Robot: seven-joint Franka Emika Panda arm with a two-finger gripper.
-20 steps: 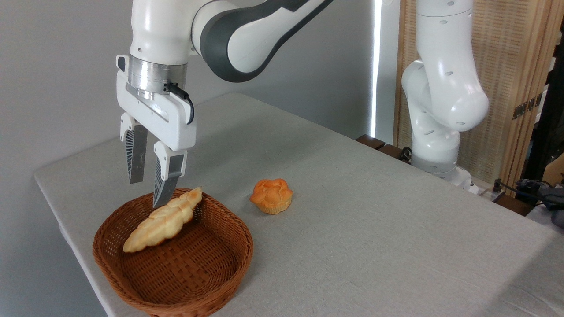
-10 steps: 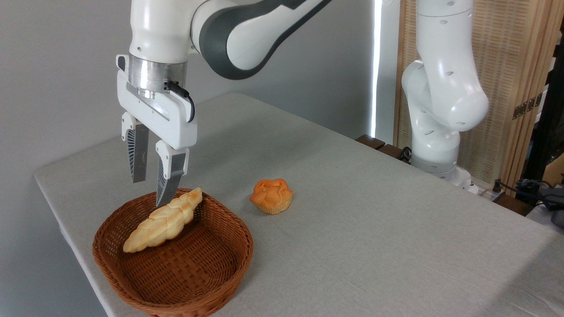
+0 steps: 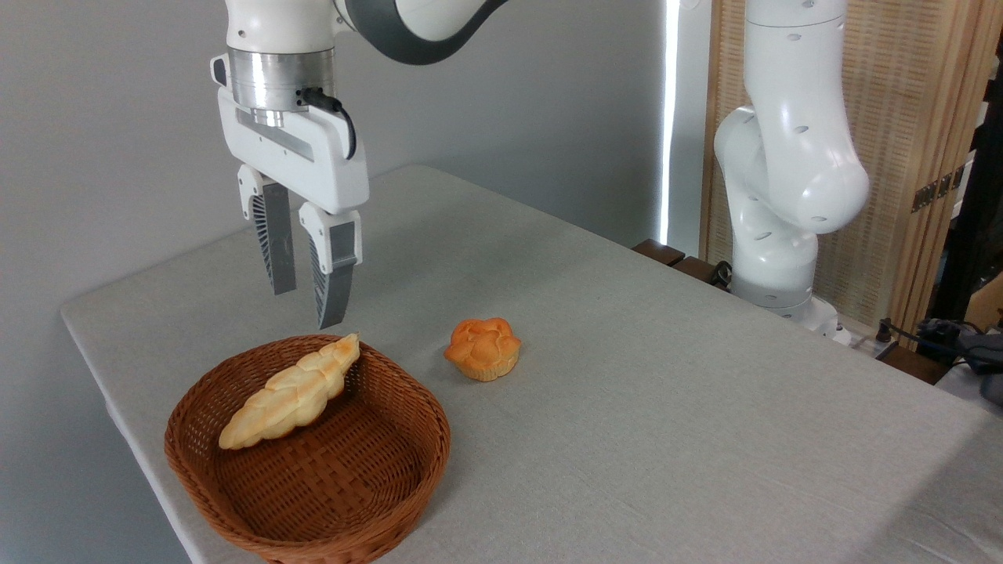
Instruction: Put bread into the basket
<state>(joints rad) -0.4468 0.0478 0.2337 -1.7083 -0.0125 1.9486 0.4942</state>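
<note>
Bread, a pale braided loaf with pointed ends, lies inside the reddish-brown wicker basket at the near left corner of the worktop. Its long axis runs on a slant, the lower tip down in the basket's left side and the upper tip propped on the far rim. The pincer hangs released and empty in the air above that far rim, fingers pointing down with a clear gap between them, touching nothing; the loaf sits below it and toward the lower left. Judging by how things lie, the placing looks done and the arm needs only to clear away. A small orange flower-topped bun sits on the cloth just right of the basket. The basket's near edge comes close to the bottom of the frame, and the arm's upper links run out of the top.
</note>
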